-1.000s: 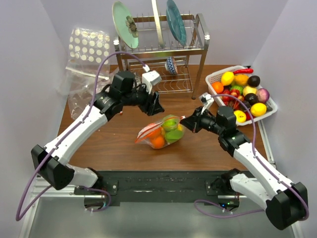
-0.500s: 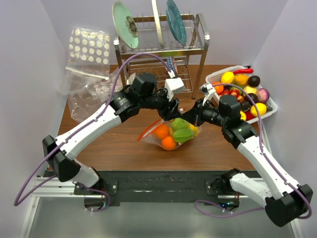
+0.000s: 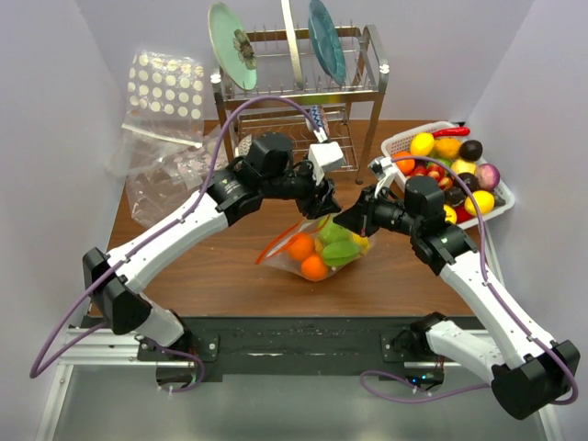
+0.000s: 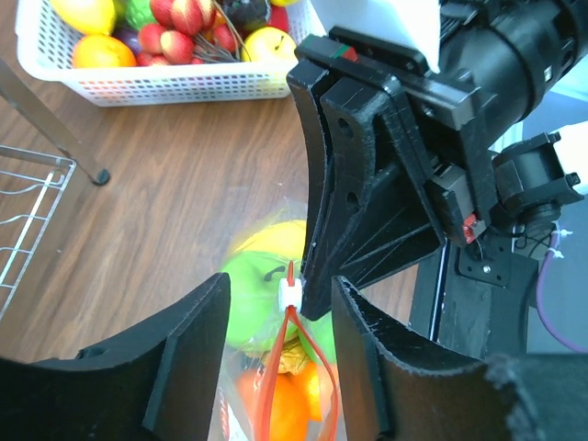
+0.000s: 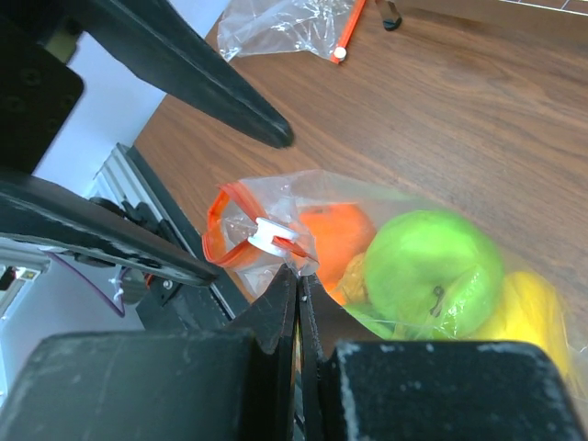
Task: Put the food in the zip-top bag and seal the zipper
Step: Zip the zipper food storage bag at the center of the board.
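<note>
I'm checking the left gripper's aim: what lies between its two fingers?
The white slider of the zipper lies between them, the left gripper open around it; the left wrist view shows this.

A brown wooden table (image 3: pixel 211 266) is boxed in by plain pale lilac walls (image 3: pixel 55 138) on both sides and behind, under soft, even light. Beyond the left gripper (image 3: pixel 322 207), a metal dish rack (image 3: pixel 354 92) stands at the table's far edge, holding upright plates (image 3: pixel 230 44). A white mesh basket (image 3: pixel 396 142) sits just outward of the right gripper (image 3: pixel 347 220). Well outward of the left gripper, a dotted clear bag (image 3: pixel 165 87) leans against the wall.
</note>
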`<state>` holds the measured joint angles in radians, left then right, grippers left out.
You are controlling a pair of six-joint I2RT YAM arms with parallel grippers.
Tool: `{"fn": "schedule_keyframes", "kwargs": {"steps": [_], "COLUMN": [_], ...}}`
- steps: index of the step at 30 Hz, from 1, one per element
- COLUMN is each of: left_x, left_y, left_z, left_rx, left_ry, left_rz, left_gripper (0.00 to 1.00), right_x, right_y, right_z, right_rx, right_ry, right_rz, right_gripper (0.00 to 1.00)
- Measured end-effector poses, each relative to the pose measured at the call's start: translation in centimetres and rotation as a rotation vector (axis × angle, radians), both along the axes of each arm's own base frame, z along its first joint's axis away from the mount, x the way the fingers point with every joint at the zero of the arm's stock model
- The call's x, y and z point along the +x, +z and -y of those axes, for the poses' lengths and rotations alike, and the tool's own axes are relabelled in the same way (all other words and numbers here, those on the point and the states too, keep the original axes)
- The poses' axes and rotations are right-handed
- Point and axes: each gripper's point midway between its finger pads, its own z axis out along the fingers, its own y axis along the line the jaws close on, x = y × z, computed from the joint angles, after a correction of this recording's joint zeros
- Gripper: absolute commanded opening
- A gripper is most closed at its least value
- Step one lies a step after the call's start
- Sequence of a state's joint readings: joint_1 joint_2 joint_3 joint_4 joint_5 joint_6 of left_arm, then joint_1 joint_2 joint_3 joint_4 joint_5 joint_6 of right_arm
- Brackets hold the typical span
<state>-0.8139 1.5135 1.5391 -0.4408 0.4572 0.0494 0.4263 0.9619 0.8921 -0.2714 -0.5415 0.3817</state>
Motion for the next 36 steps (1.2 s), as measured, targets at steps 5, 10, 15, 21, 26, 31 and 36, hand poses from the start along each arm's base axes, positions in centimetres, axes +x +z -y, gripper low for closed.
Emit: {"fn": "schedule_keyframes", "kwargs": {"steps": [5,10,15,21,26,31,36], "left_x": [0.2,0.3,0.3,0.1,0.1,-0.2,-1.0], "left_y": [-1.1,-2.0,-2.1,-2.1,-2.1,-1.8,-1.0], "left_z": [0.4,0.5,0.6,0.6,0.7,0.6,0.5], "left_rx": [0.018,0.039,0.043,0.045,0.044,0.037,0.019], "left_ry": [-0.011,-0.014,-0.018,-0.023,-0.026,-0.035,-0.061], "left_rz": [-0.022,-0.027,-0.023,-0.023,-0.023,-0.022,-0.022], "left_gripper": [0.41,0.26,0.07,0.00,0.00,0.00,0.00], "right_x": [0.0,-0.1,-0.1,-0.1,0.0,-0.1,-0.4], "right_y": [0.0,0.0,0.0,0.0,0.0,0.1,0.5], "right_z": [0.0,0.0,0.0,0.0,0.0,0.1,0.0], "right_rx": [-0.001,-0.001,-0.001,-0.001,-0.002,-0.011,-0.017], "right_ry": [0.000,0.001,0.000,0.001,0.001,0.010,0.044], "right_rz": [-0.002,-0.004,-0.003,-0.003,-0.002,0.021,0.065], "right_gripper": [0.00,0.00,0.00,0.00,0.21,0.47,0.44]}}
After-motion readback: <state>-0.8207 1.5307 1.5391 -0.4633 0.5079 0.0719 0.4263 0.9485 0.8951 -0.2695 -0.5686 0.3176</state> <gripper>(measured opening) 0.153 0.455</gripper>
